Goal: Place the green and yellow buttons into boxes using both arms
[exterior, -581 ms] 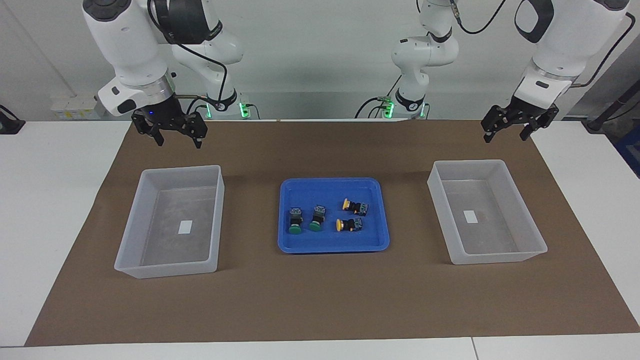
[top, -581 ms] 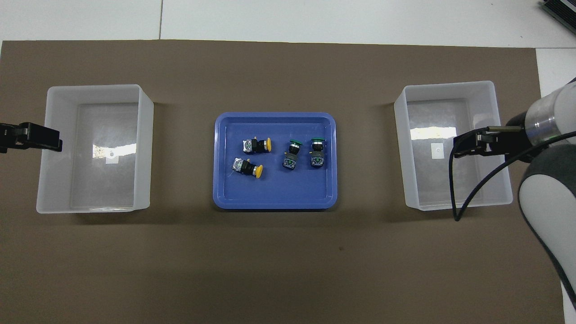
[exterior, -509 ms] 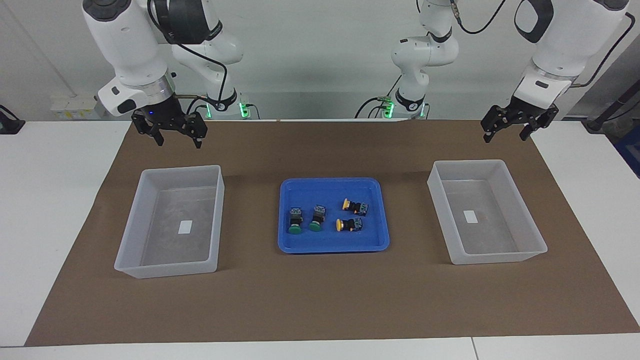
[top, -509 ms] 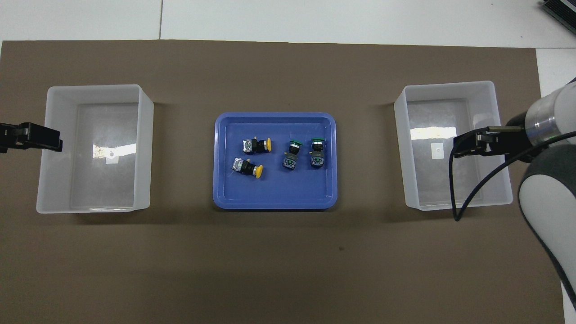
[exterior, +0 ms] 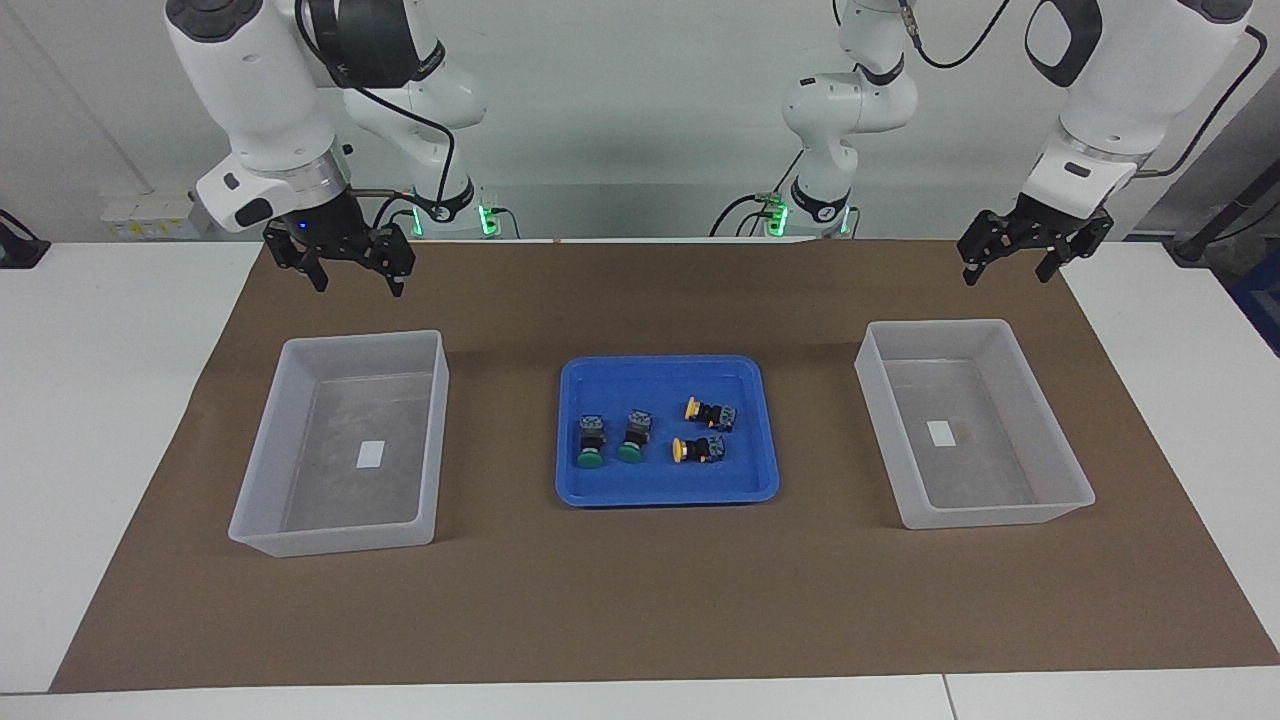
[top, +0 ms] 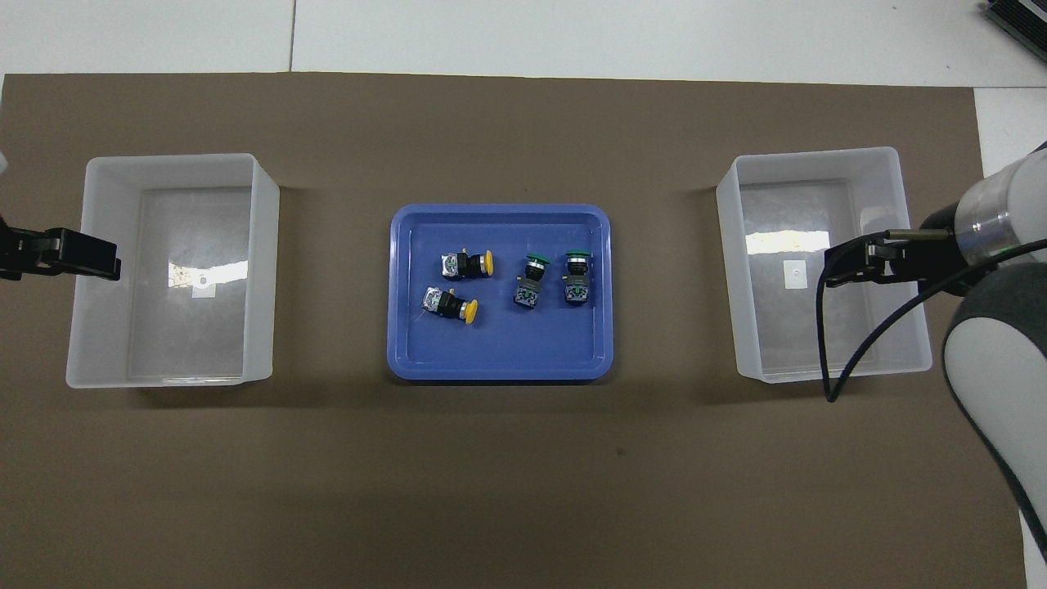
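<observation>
Slightly shifted, the left gripper (exterior: 1010, 262) hangs at upper right, fingers wide; nothing else moved. Right gripper (exterior: 345, 268), upper left, gapes too. Each should descend squarely over one button's black body in the blue tray (exterior: 574, 480).

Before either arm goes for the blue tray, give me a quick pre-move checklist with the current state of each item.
1. All four buttons in the blue tray: ok, two green buttons and two yellow buttons lie there.
2. Both boxes hold no buttons: ok, the box at the right arm's end and the box at the left arm's end show only their labels.
3. Left gripper open and holding nothing: ok.
4. Right gripper open and holding nothing: ok.
5. Grippers off the tray: ok, both hang raised near the robots' edge of the brown mat.
</observation>
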